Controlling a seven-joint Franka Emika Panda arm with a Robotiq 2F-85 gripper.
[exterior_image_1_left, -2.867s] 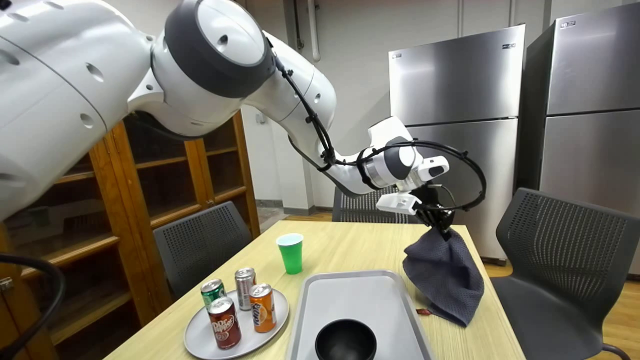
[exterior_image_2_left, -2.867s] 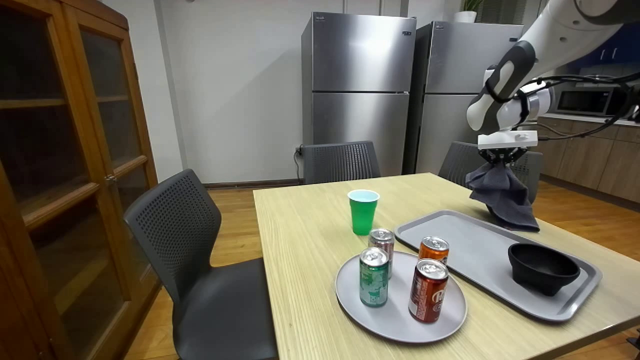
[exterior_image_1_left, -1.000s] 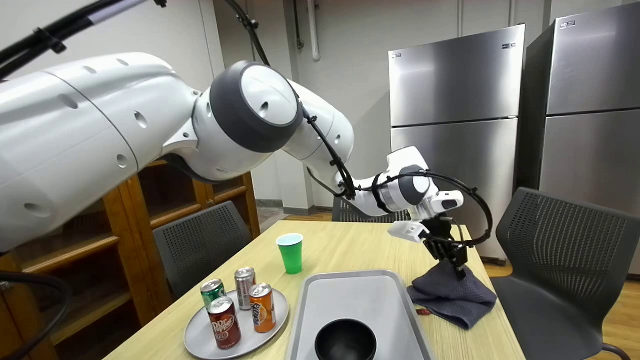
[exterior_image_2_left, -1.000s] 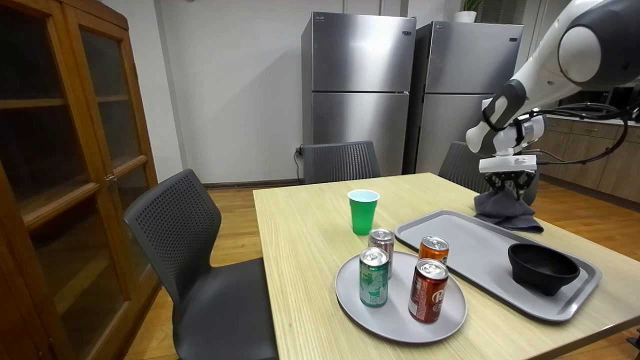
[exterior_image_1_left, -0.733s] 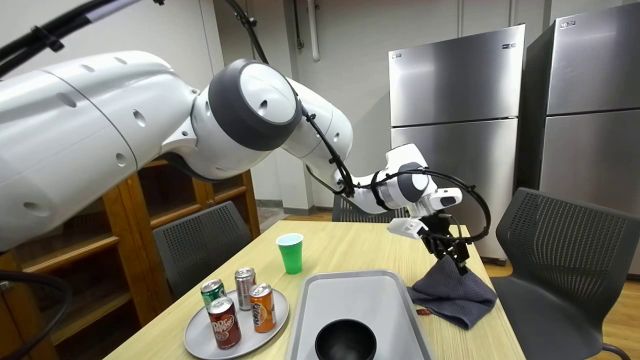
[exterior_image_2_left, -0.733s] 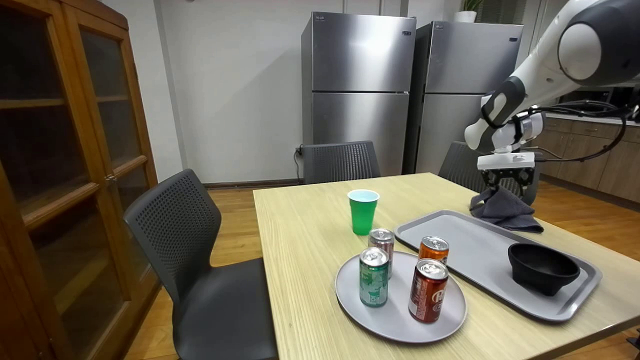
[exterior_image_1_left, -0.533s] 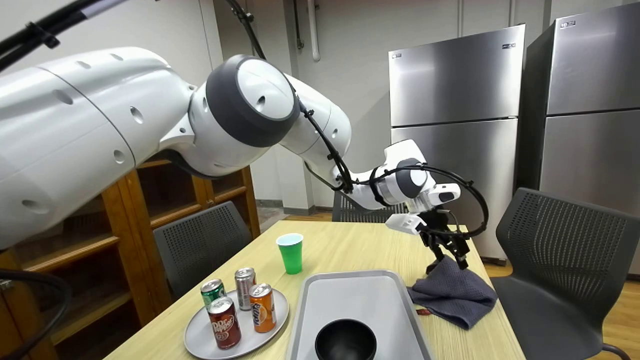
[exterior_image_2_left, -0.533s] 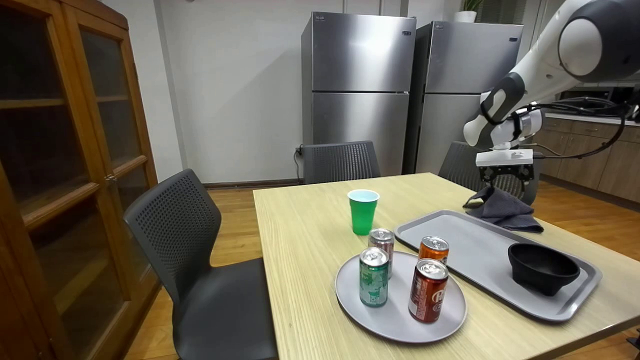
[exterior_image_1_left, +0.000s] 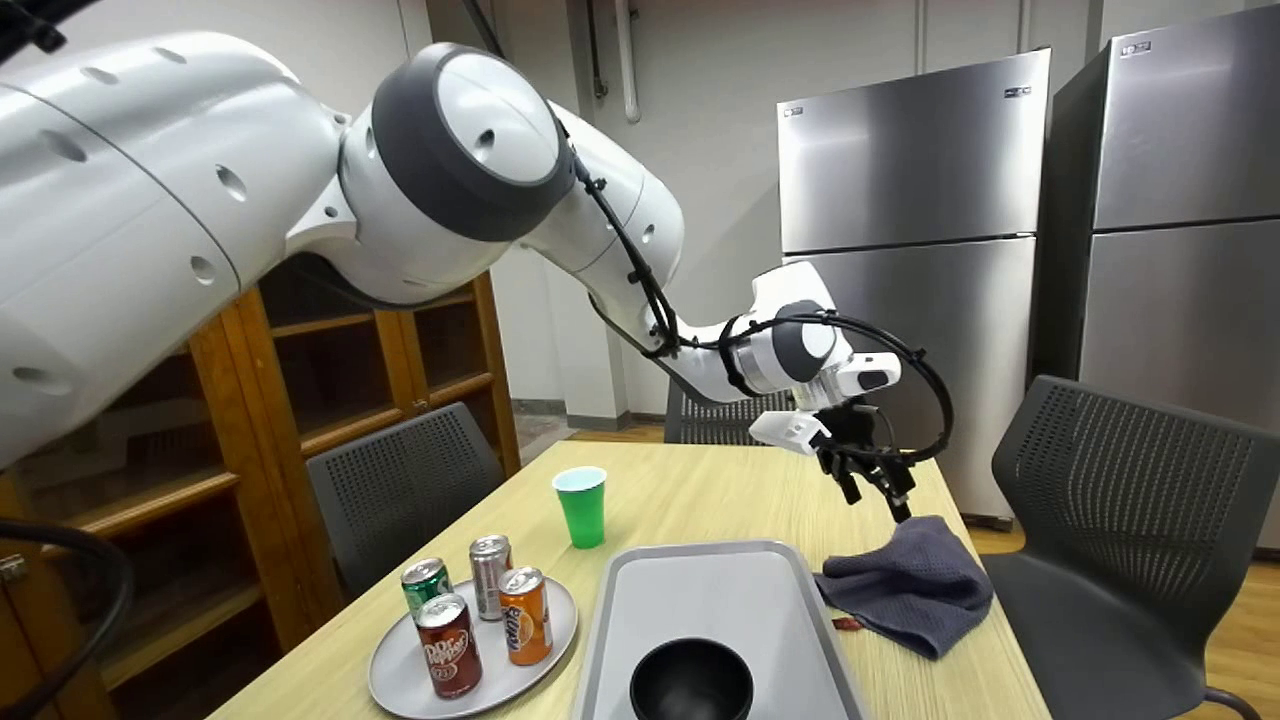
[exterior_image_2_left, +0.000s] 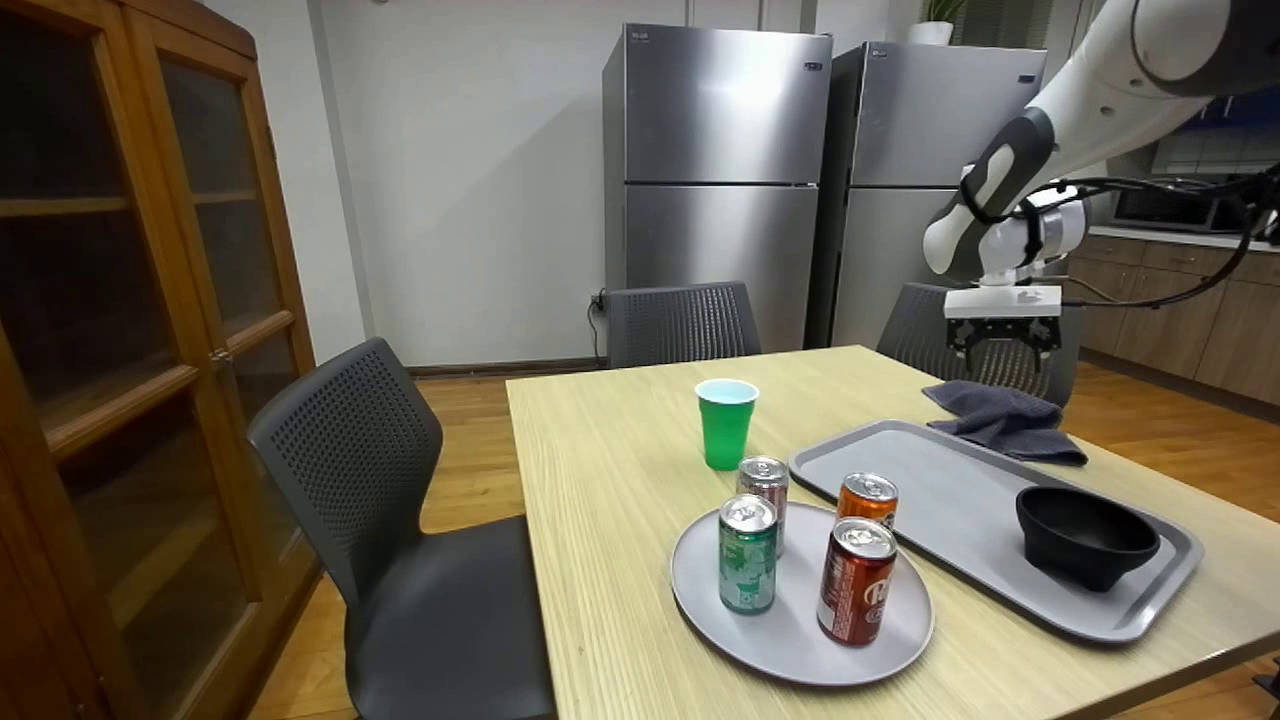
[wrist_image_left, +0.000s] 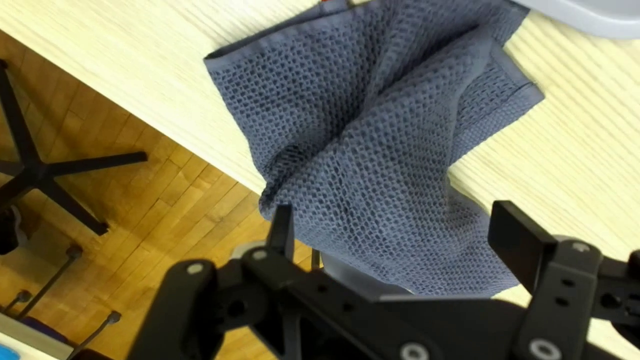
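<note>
One blue-grey cloth (exterior_image_1_left: 912, 592) lies crumpled on the worktop (exterior_image_1_left: 680, 490), just right of the tray (exterior_image_1_left: 710, 598) in an exterior view; the gripper (exterior_image_2_left: 1002, 368) (its fingers (wrist_image_left: 517, 245) spread wide, the fabric ungripped) hangs above.

Cans (exterior_image_2_left: 748, 562): I'm counting four.
Fridges (exterior_image_2_left: 722, 260): I'm seeing two.
Plate (exterior_image_2_left: 790, 635), tray (exterior_image_2_left: 945, 500), bowl (exterior_image_2_left: 1085, 550), cup (exterior_image_2_left: 726, 435), cloth (wrist_image_left: 385, 165): I'm counting one each.
</note>
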